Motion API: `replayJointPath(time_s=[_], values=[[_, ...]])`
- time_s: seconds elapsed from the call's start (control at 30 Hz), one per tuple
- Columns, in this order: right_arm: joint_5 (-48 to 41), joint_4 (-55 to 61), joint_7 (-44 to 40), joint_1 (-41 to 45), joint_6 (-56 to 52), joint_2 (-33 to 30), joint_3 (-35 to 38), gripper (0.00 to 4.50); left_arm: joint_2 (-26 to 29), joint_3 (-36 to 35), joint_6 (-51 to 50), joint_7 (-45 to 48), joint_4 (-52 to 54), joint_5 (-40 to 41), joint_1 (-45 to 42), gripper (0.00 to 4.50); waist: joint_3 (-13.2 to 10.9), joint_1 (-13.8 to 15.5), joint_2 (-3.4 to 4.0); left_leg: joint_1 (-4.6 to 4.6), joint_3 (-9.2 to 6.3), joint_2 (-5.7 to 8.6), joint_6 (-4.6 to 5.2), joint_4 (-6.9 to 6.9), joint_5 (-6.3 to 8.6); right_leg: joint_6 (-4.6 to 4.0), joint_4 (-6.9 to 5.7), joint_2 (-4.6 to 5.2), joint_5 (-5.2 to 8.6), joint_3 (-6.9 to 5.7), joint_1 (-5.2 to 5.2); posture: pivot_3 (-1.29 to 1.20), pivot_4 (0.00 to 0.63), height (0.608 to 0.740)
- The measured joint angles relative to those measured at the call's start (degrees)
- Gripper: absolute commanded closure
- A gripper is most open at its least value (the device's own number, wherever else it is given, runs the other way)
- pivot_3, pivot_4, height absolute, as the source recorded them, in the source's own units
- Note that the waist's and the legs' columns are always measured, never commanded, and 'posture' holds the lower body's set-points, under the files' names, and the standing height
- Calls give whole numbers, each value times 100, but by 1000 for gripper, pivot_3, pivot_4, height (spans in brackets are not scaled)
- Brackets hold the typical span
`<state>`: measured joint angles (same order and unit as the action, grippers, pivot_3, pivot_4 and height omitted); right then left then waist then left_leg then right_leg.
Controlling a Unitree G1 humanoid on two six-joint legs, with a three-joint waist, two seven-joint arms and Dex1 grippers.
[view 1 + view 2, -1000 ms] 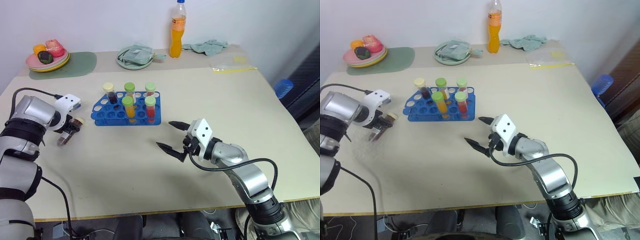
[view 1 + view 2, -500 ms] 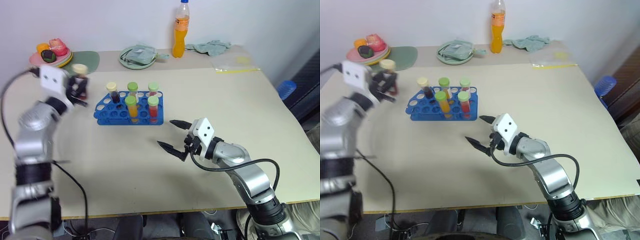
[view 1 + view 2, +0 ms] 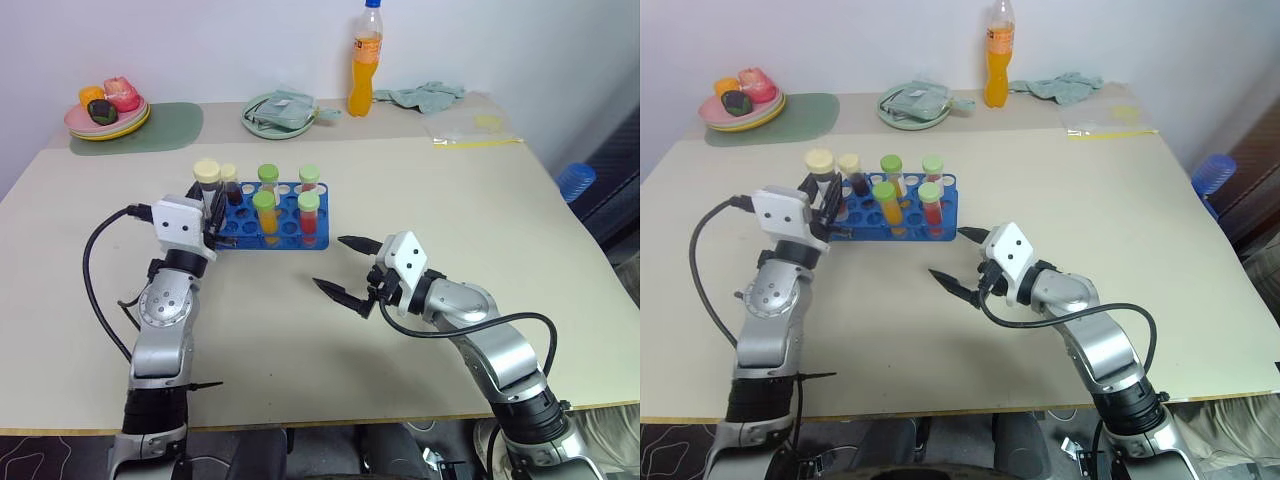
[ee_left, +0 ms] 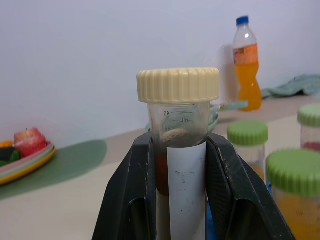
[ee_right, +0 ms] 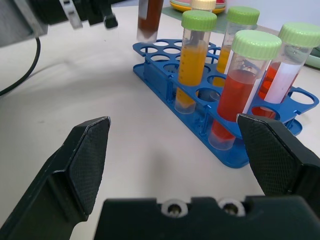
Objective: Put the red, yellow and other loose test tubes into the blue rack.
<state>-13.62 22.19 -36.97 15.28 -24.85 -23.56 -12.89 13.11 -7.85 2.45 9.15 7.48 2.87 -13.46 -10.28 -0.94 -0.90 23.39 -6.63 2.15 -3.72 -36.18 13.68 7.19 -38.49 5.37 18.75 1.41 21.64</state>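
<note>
We are mid-carry: our left gripper (image 4: 182,200) is clamped on a cream-capped test tube (image 4: 179,145) of dark red liquid, held upright just above the left end of the blue rack (image 3: 285,232). Next we judge it needs lining up over an empty hole, then lowering straight. Our left forearm rises from the table edge toward the rack. Our right gripper (image 3: 348,270) hovers near the rack's right end, fingers wide apart, empty.

Standing tubes (image 3: 265,211) crowd the blue rack's (image 3: 262,229) right; left holes open.
</note>
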Motion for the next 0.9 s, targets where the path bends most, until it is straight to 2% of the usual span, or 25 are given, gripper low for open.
replayJointPath(time_s=[0.37,0.6,0.63,0.67,0.77,0.9], values=[[-3,1,69,-9,-20,68,0,0,-110,46,171,190,-1143,159,-638,3735,1,-8,0,-2,-3,0,0,0,0,0,4,-2,0,-5,-4,0,150,740],[-3,12,119,-41,-51,83,0,0,-193,51,176,217,-1259,155,-638,3735,1,16,0,-2,-5,1,0,-2,0,0,10,-2,0,-6,-11,0,150,740],[-3,12,121,-61,-58,83,0,0,-199,50,176,217,-1259,155,-631,2936,1,14,0,-2,-6,0,0,-1,0,0,10,-2,0,-6,-11,0,150,740],[-3,12,121,-69,-62,82,0,0,-206,44,175,223,-1258,169,-622,2700,1,14,0,-2,-6,0,0,-1,0,0,10,-2,0,-6,-11,0,150,740],[-2,14,121,-73,-61,75,0,0,-261,34,167,243,-1139,279,-521,1264,1,11,0,-2,-5,0,0,-1,0,0,10,-2,0,-6,-10,0,150,740],[-65,33,54,-71,-79,-61,107,0,-221,-38,-31,326,-416,675,-377,1264,0,-5,0,-2,-5,-2,0,0,0,0,10,-2,0,-5,-9,0,150,740]])
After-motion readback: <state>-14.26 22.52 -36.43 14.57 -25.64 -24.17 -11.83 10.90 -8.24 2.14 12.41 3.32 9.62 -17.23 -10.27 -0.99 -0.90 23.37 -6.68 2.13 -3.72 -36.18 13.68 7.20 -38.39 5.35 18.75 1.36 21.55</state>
